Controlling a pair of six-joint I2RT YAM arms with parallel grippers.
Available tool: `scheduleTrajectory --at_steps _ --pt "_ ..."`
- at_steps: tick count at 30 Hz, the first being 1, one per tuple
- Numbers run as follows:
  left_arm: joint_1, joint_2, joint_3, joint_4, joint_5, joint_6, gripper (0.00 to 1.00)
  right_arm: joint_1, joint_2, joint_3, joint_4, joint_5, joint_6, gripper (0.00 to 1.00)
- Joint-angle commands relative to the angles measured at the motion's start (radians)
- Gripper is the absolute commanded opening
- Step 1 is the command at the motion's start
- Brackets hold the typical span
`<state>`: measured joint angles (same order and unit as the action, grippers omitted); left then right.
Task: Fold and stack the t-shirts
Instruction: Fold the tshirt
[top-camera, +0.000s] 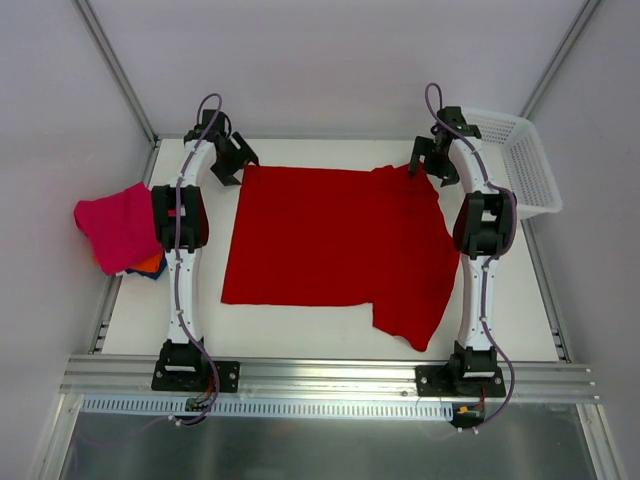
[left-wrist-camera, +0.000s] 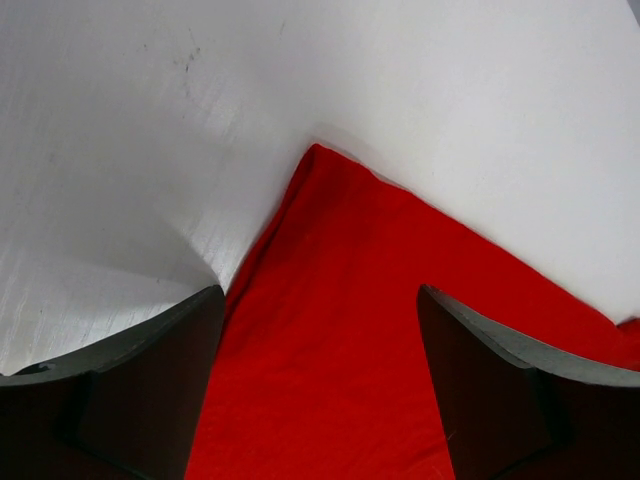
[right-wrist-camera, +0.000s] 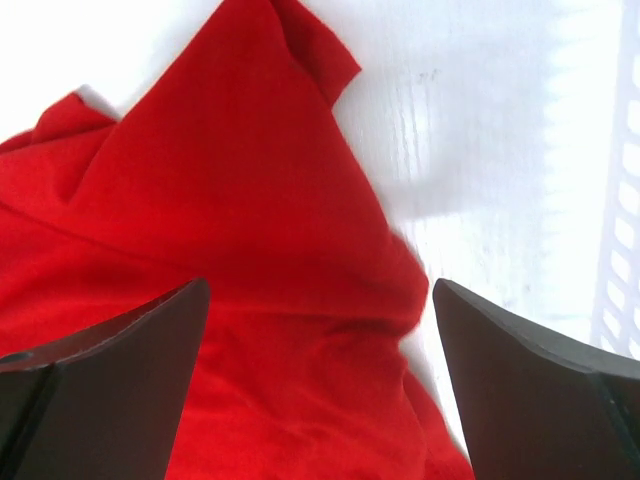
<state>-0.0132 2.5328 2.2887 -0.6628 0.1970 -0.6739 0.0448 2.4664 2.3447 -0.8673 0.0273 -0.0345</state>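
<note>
A large bright red t-shirt (top-camera: 335, 240) lies spread flat on the white table, one sleeve hanging toward the near right. My left gripper (top-camera: 231, 160) is open over its far left corner; the red corner (left-wrist-camera: 330, 300) lies between the fingers. My right gripper (top-camera: 432, 158) is open over the far right corner, with rumpled red cloth (right-wrist-camera: 270, 250) between its fingers. A magenta-pink shirt (top-camera: 118, 226) lies folded at the left edge on top of an orange one (top-camera: 150, 264) and a dark blue one (top-camera: 132, 271).
A white plastic mesh basket (top-camera: 520, 160) stands at the far right, next to my right arm; its wall shows in the right wrist view (right-wrist-camera: 620, 200). Metal frame posts rise at the back corners. The table (top-camera: 300, 330) has a metal rail along its near edge.
</note>
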Motion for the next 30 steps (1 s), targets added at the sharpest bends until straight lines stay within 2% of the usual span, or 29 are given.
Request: scheduleTrajectory --at_steps 1,6,9,12,15,17,20,23,26,28,29,30 --pt "-0.004 0.055 0.009 -0.074 0.021 -0.027 0.80 -0.008 0.031 0.050 0.010 0.025 0.018 0.99" --pt "-0.005 0.044 -0.011 -0.074 0.018 -0.020 0.78 -0.005 0.014 0.007 0.002 -0.050 0.033 1.00" --pt "-0.017 -0.020 -0.037 -0.072 -0.065 0.034 0.75 0.013 -0.058 -0.061 0.039 -0.037 -0.005 0.96" --pt "-0.036 -0.071 -0.008 -0.072 -0.123 0.092 0.75 0.015 -0.086 -0.018 0.045 -0.040 -0.001 0.94" --pt "-0.037 -0.132 0.008 -0.069 -0.174 0.068 0.75 0.015 -0.086 0.063 0.048 -0.067 0.005 0.95" --pt "-0.042 -0.181 0.029 -0.067 -0.197 0.062 0.80 0.017 -0.105 0.096 0.079 -0.084 0.012 0.96" --pt "-0.065 -0.259 0.055 -0.067 -0.266 0.068 0.86 0.023 -0.194 0.050 0.132 -0.078 -0.004 0.97" --pt "-0.105 -0.336 0.008 -0.069 -0.327 0.129 0.99 0.026 -0.268 0.024 0.131 -0.064 -0.025 0.97" --pt "-0.160 -0.408 -0.096 -0.069 -0.376 0.181 0.99 0.026 -0.319 -0.021 0.111 -0.066 -0.024 0.97" --pt "-0.192 -0.460 -0.162 -0.069 -0.401 0.183 0.98 0.033 -0.360 -0.098 0.114 -0.069 -0.025 0.92" --pt "-0.200 -0.477 -0.229 -0.069 -0.404 0.169 0.97 0.038 -0.371 -0.123 0.110 -0.066 -0.028 0.85" --pt "-0.214 -0.503 -0.256 -0.070 -0.404 0.165 0.87 0.043 -0.386 -0.149 0.097 -0.064 -0.033 0.74"
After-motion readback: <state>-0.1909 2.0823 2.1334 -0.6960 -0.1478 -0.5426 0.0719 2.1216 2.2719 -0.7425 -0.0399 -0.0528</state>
